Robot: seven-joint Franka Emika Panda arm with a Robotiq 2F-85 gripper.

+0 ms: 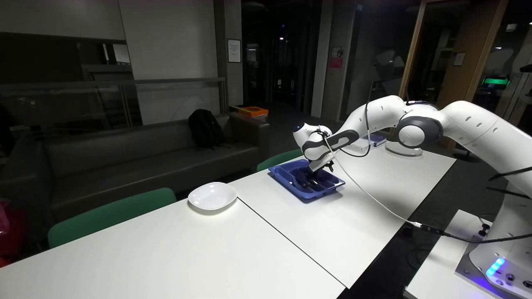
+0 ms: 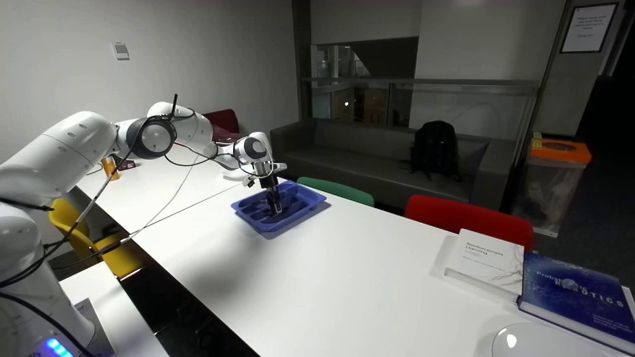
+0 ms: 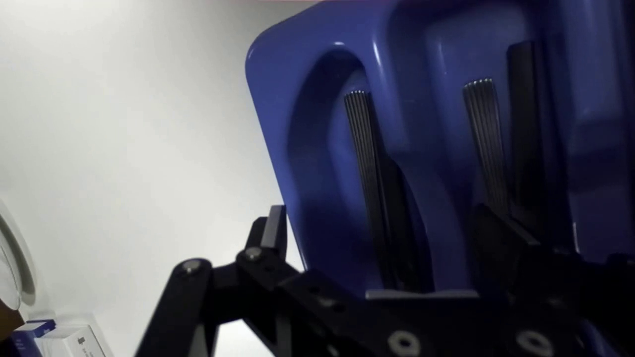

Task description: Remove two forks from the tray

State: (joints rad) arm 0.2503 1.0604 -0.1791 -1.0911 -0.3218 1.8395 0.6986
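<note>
The gripper (image 3: 379, 213) stands spread and pinches nothing, its fingers (image 3: 274, 228) wide apart at the tray (image 3: 275, 94). Between them, ahead of the gripper in the wrist view, the outer compartment (image 3: 317, 198) holds what are probably the forks (image 3: 368, 173), a ridged handle (image 3: 361, 119) and a dark handle (image 3: 399, 223) lying side by side; their heads run out of sight beneath the gripper, so I cannot be sure. To the gripper's right in that view, the neighbouring compartment (image 3: 476, 44) holds another ridged utensil (image 3: 486, 124) and a flat dark utensil (image 3: 527, 124).

The step in hand looks to be the grasp. As spread, one finger shows by the outer rim and the other over the neighbouring compartment, so closing low might catch the divider (image 3: 397, 119). Better to narrow the gripper first, turn it slightly so it closes square across the handles, then sink between the walls and pinch near mid-length. Smooth, thin metal may twist, so lift straight and slowly, one at a time, until the ends pass the rim, before swinging over to the surface (image 3: 149, 124).
</note>
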